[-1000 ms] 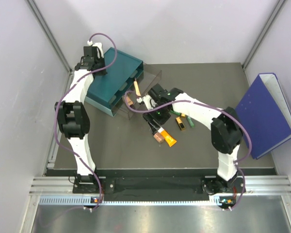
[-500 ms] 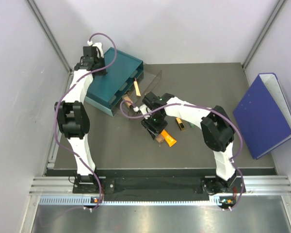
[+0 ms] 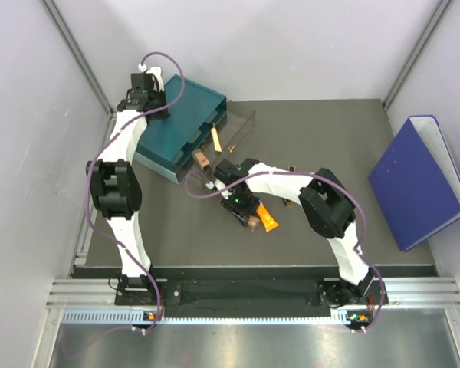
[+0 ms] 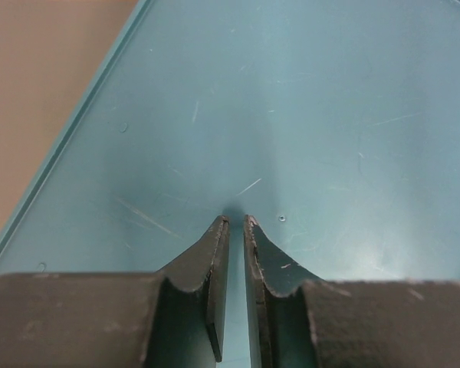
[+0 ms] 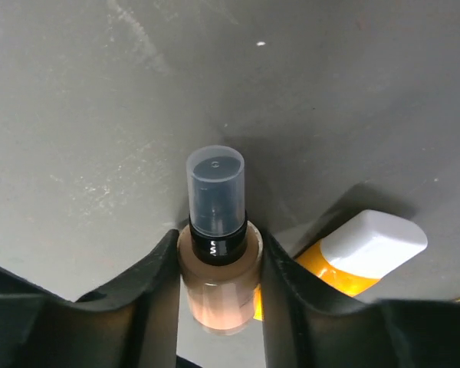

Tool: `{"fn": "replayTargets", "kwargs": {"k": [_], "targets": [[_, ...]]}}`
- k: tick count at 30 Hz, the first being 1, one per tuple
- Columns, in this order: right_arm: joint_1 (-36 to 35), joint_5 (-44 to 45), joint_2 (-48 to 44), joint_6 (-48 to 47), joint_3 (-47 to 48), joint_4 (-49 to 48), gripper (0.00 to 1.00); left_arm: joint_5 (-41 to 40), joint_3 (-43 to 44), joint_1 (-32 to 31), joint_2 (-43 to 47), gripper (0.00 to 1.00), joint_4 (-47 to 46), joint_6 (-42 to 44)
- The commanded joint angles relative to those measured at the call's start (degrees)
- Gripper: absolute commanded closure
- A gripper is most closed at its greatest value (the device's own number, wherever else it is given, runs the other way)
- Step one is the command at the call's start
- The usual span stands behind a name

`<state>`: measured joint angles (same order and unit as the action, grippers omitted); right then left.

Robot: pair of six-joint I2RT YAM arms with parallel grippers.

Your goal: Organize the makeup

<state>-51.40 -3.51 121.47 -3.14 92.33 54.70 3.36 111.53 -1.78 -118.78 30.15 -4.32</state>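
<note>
The right gripper (image 5: 218, 241) held a tan bottle (image 5: 215, 230) with a clear cap, low in the middle of the wrist picture. Its two fingers pressed on both sides of the bottle. An orange tube (image 5: 345, 264) with a white cap lay just beside it, at the lower right, on the grey table (image 5: 100, 92). From above, the bottle was probably the small tan spot (image 3: 252, 221) near the middle. The left gripper (image 4: 235, 222) hung over the teal box (image 4: 307, 100), fingers almost touching, nothing between them.
</note>
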Motion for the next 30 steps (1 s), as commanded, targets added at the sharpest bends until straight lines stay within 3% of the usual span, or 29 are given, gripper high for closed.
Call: {"fn": "replayTargets", "kwargs": {"k": [1,2,10,15,19,23,28,30], "targets": [[-2.4,2.0,1.1,-0.3,-1.4,0.2,0.93,4.5,-3.0,-0.9,-5.1,0.82,10.5,-0.8],[-2.5,2.0,0.4,-0.9,-2.3,0.1,1.0,4.6,-2.8,-0.9,-5.1,0.82,10.5,-0.9],[-2.7,0.6,-15.1,-5.6,-5.8,0.6,1.0,4.7,-1.6,-0.9,-5.4,0.81,11.2,-0.8],[-1.8,-4.0,-20.0,-7.8,2.7,1.8,1.0,3.3,-2.2,-0.9,-5.2,0.81,11.4,0.1],[2.1,-9.6,-16.9,-5.1,14.0,-0.7,1.0,3.2,-2.6,-0.9,-5.0,0.81,11.7,0.1],[9.7,-19.1,-11.2,2.8,25.5,-6.5,1.0,2.9,-2.7,-0.9,-4.9,0.81,11.8,0.2],[15.4,-27.9,-5.6,15.3,29.2,-21.3,1.0,0.9,-2.6,-0.9,-4.5,0.81,12.5,0.9],[17.5,-26.8,-3.8,22.8,29.3,-27.5,1.0,0.0,-2.5,-0.9,-4.4,0.8,12.7,1.2]]}}
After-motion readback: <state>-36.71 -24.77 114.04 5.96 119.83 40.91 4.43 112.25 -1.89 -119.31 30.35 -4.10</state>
